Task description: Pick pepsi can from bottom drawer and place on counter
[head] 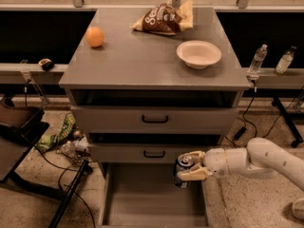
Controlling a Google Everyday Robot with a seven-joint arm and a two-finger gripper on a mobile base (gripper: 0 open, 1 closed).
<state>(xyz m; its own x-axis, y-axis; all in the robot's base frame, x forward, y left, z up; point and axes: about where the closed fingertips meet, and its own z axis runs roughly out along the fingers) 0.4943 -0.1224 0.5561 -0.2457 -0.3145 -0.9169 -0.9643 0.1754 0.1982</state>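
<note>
My gripper (189, 166) comes in from the right on a white arm and is shut on the pepsi can (182, 171), a dark-blue can with a silver top. It holds the can upright above the open bottom drawer (142, 198), level with the front of the middle drawer. The counter (142, 61) is the grey cabinet top above, well higher than the can.
On the counter lie an orange (95, 36) at the left, a chip bag (164, 18) at the back and a white bowl (198, 54) at the right. Two water bottles (257, 61) stand on a ledge to the right. Cables and clutter (61, 141) lie on the floor at the left.
</note>
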